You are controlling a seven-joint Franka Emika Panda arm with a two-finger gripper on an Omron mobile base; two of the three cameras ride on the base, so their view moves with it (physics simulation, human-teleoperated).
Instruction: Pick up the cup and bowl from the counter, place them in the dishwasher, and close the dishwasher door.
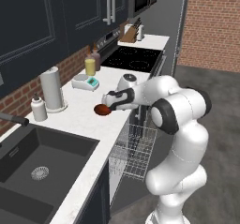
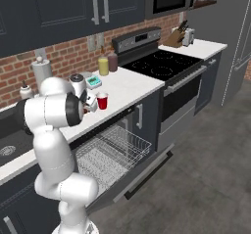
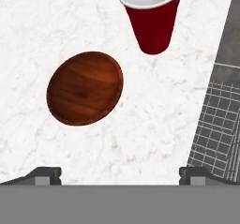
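The dark red-brown bowl (image 3: 85, 88) lies on the white counter (image 3: 154, 120), just ahead of and left of centre between my fingertips (image 3: 44, 175). Beyond it stands the red cup (image 3: 152, 19) with its white inside, upright and apart from the bowl. My gripper (image 3: 120, 177) hovers above the counter, open wide with nothing between its fingers. From the left base view the hand (image 1: 111, 101) hangs just to the right of the bowl (image 1: 101, 109). The right base view shows the cup (image 2: 102, 101) beside the hand. The dishwasher door (image 2: 144, 172) lies dropped open with the wire rack (image 2: 110, 152) pulled out.
A paper towel roll (image 1: 51, 89), a soap bottle (image 1: 38, 108) and a black sink (image 1: 37, 157) sit to the left. A small scale (image 1: 86, 82) and a yellow-filled bottle (image 1: 90, 66) stand behind the bowl. The black stove (image 1: 133, 56) lies further along the counter.
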